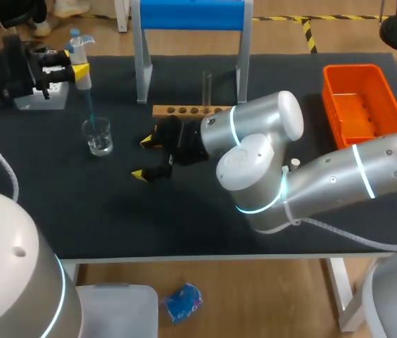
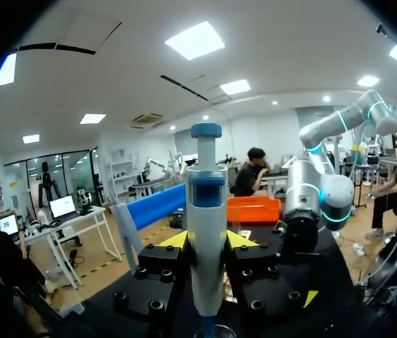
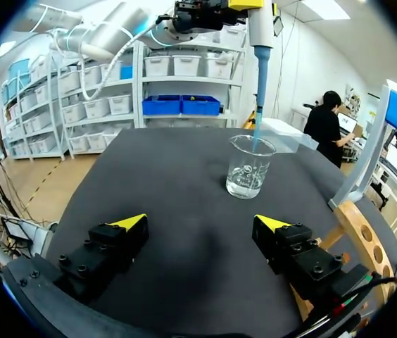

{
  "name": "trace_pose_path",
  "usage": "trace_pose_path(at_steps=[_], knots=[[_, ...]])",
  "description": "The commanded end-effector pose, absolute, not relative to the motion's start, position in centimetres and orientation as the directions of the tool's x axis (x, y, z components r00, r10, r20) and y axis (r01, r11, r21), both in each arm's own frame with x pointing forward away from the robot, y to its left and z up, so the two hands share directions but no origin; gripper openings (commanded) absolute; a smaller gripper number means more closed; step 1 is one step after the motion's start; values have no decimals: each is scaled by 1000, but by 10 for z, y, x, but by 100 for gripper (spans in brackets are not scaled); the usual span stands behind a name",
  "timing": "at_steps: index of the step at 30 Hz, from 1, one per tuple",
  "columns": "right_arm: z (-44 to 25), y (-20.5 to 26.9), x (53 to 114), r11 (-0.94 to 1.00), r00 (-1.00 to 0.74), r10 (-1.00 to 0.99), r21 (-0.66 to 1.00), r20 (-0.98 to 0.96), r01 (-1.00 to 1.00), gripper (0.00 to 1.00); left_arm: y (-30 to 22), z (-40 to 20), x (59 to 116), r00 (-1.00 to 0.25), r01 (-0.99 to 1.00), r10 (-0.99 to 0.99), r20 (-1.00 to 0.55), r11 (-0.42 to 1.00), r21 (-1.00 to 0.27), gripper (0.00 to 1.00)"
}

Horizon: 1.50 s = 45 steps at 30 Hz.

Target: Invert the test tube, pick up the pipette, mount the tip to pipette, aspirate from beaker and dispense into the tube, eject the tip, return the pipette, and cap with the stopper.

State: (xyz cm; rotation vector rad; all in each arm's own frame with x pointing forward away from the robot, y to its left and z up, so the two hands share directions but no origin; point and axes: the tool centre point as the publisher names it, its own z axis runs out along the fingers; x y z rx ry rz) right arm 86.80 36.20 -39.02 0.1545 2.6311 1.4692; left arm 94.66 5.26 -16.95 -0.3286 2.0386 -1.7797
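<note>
My left gripper [image 1: 77, 69] is shut on the white and blue pipette [image 1: 80, 56], holding it upright over the glass beaker [image 1: 98, 137]. The pipette's blue tip [image 3: 260, 91] reaches down into the beaker [image 3: 249, 167]. In the left wrist view the pipette [image 2: 207, 211] stands between that gripper's [image 2: 207, 243] yellow-tipped fingers. My right gripper [image 1: 143, 157] lies low over the mat just right of the beaker, open and empty [image 3: 202, 225]. A test tube [image 1: 206, 86] stands upright in the wooden rack [image 1: 191, 110]. A small white stopper [image 1: 295, 163] shows beside my right arm.
An orange basket [image 1: 362, 102] sits at the back right. A blue-topped frame [image 1: 191, 14] stands behind the rack. A grey holder block [image 1: 40, 98] is under my left arm at the back left. The wooden rack [image 3: 364, 232] lies close beside my right gripper.
</note>
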Motion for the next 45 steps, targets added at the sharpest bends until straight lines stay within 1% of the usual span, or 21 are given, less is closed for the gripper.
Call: trace_pose_path(at_steps=[1, 14, 18, 20, 22, 31, 34, 36, 37, 45], knots=[[-391, 363, 868, 522, -987, 150, 852, -58, 29, 100, 50, -174, 945, -878, 94, -454, -152, 146, -985, 0], [-391, 363, 868, 522, -987, 150, 852, -58, 29, 100, 45, -190, 940, -869, 60, -481, -113, 124, -990, 0], [-391, 363, 868, 522, -987, 150, 852, -58, 29, 100, 44, -195, 940, -869, 58, -486, -92, 85, -995, 0], [-391, 363, 868, 522, -987, 150, 852, -58, 29, 100, 43, -198, 940, -865, 58, -491, -102, 104, -993, 0], [-391, 363, 868, 522, -987, 150, 852, -58, 29, 100, 43, -202, 941, -870, 52, -486, -84, 81, -995, 0], [-391, 363, 868, 522, -987, 150, 852, -58, 29, 100, 45, -209, 942, -867, 39, -491, -79, 91, -995, 0], [-391, 363, 868, 522, -987, 150, 852, -58, 29, 100, 45, -213, 942, -868, 31, -493, -62, 72, -997, 0], [-391, 363, 868, 522, -987, 150, 852, -58, 29, 100, 46, -215, 942, -868, 33, -491, -76, 96, -995, 0], [-391, 363, 868, 522, -987, 150, 852, -58, 29, 100, 46, -216, 942, -869, 28, -491, -64, 81, -996, 0], [-391, 363, 868, 522, -987, 150, 852, -58, 29, 100, 49, -219, 944, -863, 34, -500, -73, 86, -996, 0]])
